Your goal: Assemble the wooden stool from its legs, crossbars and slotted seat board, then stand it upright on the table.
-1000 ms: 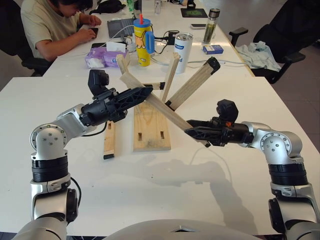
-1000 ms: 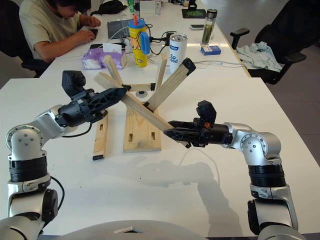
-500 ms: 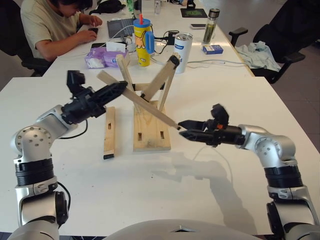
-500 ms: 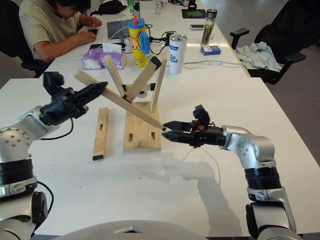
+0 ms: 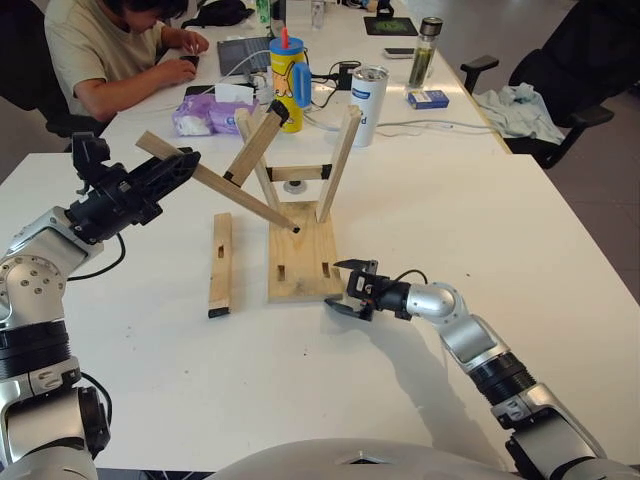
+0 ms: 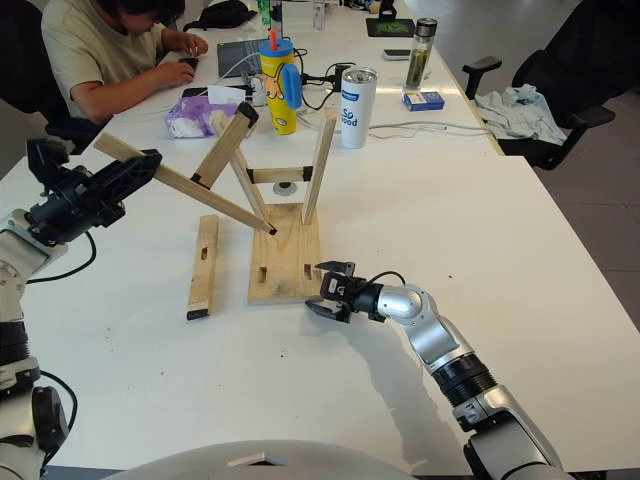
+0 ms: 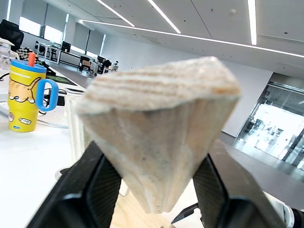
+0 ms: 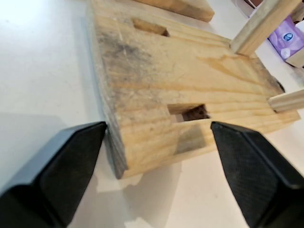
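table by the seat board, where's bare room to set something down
Bare: table right of the seat board, and near side. Crowded: strip between board and loose slotted bar; right gripper at the board's near right corner; leg frame over its far end.

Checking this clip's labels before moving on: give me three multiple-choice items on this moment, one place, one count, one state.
1. Where is the right gripper? A. at the near end of the flat slotted wooden seat board B. by a cup C. on the raised legs
2. How many loose wooden bars lie flat beside that board? A. three B. one C. none
3. The fingers of the left gripper are: A. open B. shut on a cable C. shut on a leg of the joined wooden leg frame
Key: 1A, its open fingers flank the board's near edge; 2B, a single bar lies left of it; 3C, they clamp the leg's end.
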`<state>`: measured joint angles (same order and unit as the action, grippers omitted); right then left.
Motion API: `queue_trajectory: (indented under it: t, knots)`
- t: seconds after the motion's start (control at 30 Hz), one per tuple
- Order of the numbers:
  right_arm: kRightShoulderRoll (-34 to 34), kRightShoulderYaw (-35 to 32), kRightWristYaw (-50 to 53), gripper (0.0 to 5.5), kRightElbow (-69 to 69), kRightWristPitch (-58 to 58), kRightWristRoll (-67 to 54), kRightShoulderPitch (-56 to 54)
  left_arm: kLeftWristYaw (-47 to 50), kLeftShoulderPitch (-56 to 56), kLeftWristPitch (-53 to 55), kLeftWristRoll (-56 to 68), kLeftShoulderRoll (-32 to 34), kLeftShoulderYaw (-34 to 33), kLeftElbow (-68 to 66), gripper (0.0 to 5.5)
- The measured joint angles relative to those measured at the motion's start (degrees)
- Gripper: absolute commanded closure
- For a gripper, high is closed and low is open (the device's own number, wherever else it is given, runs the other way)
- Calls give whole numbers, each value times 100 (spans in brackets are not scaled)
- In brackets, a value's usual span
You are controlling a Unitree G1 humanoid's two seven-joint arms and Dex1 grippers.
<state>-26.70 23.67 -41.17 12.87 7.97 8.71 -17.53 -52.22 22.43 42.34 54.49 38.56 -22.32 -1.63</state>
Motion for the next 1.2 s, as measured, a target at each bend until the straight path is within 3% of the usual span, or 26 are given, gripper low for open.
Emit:
queue_trajectory:
  t: [0.27,0.47,0.63,1.2]
  knots:
    - [-203,-388,51,142,515,257,83,-212,-90,-500,-260,-230,-178,187,494,348]
    - [10,-526,-697,142,9,-600,-899,118,-213,-533,-477,-638,-221,682,732,348]
    - [117,-552,-737,142,-113,-954,-983,195,-371,-516,-483,-808,-121,807,730,348]
    - [267,-528,-609,142,-105,-1182,-934,171,-1113,168,-1102,-1791,151,1591,-38,348]
